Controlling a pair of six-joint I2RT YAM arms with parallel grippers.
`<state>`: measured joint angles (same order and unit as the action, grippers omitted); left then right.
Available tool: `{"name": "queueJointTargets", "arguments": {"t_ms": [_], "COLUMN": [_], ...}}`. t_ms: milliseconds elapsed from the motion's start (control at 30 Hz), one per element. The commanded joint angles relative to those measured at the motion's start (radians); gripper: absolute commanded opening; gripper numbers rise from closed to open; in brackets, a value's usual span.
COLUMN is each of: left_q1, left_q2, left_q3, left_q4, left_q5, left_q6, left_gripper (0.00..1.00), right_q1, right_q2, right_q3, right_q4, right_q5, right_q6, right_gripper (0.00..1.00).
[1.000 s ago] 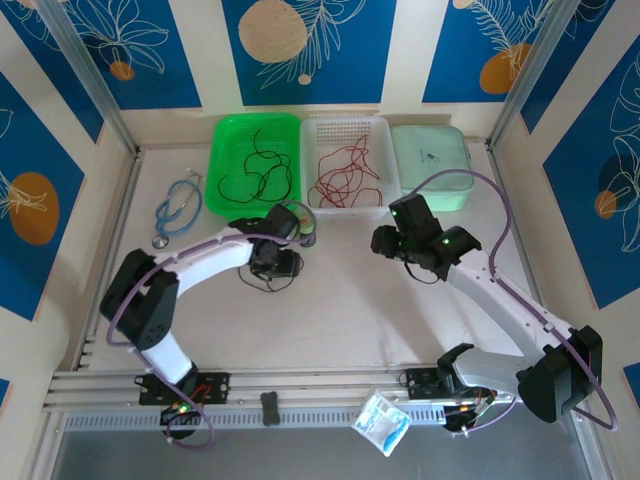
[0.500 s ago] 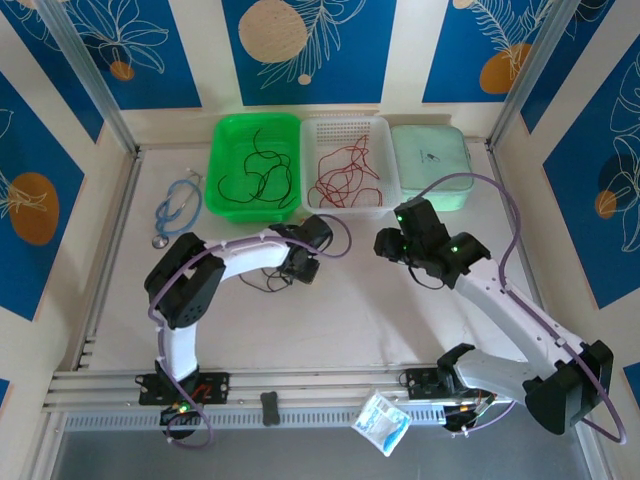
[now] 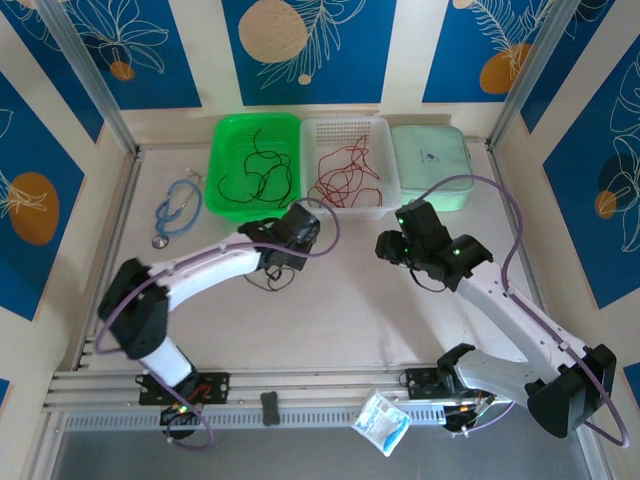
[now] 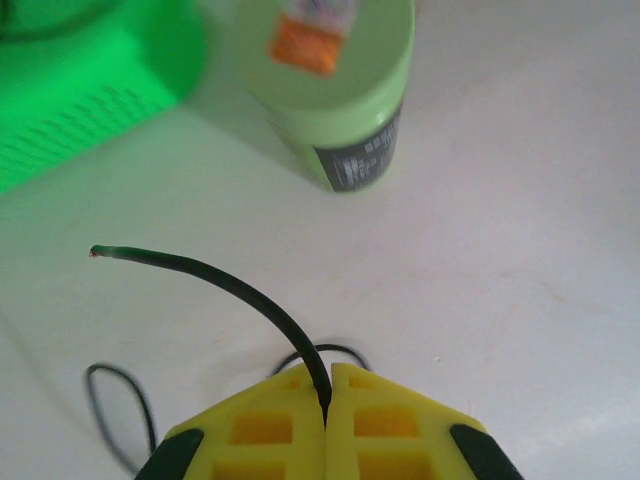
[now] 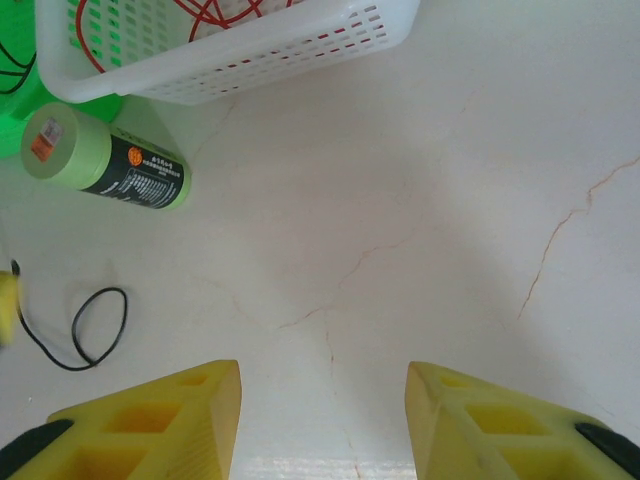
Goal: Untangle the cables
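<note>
My left gripper (image 4: pixel 328 388) is shut, its yellow fingers clamped on a thin black cable (image 4: pixel 222 286) that arcs up and left to a free end. The same cable lies in loops on the table (image 3: pixel 266 281) just below my left gripper (image 3: pixel 292 240). More black cables (image 3: pixel 258 172) lie in the green basket (image 3: pixel 226 135), and red cables (image 3: pixel 343 172) lie in the white basket (image 3: pixel 380 130). My right gripper (image 5: pixel 323 398) hangs open over bare table, and a black cable loop (image 5: pixel 88 333) lies to its left.
A green cylinder with a black label (image 5: pixel 104 160) lies by the white basket (image 5: pixel 255 52). A mint box (image 3: pixel 430 165) stands at the back right. A blue stethoscope (image 3: pixel 176 210) lies at the left. A small packet (image 3: pixel 382 422) rests on the near rail.
My left gripper has closed on the black cable and moved up and slightly towards the baskets. The right arm has hardly moved and stays open.
</note>
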<state>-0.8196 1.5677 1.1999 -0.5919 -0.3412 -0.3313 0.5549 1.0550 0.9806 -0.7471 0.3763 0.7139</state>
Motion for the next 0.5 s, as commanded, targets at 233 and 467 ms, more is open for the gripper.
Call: {"name": "queueJointTargets", "arguments": {"t_ms": [233, 467], "left_q1": [-0.009, -0.01], "left_q2": [-0.173, -0.203], "left_q3": [0.104, 0.162], "left_q4": [-0.198, -0.221], "left_q5": [-0.059, -0.015], "left_q6": [0.012, 0.003], "left_gripper": [0.04, 0.04], "right_q1": [0.05, 0.254], "right_q2": [-0.019, 0.228], "right_q3": [-0.073, 0.001], "right_q4": [0.125, 0.176], "right_q5": [-0.157, -0.13], "right_q6": [-0.035, 0.021], "right_gripper": [0.48, 0.49]}}
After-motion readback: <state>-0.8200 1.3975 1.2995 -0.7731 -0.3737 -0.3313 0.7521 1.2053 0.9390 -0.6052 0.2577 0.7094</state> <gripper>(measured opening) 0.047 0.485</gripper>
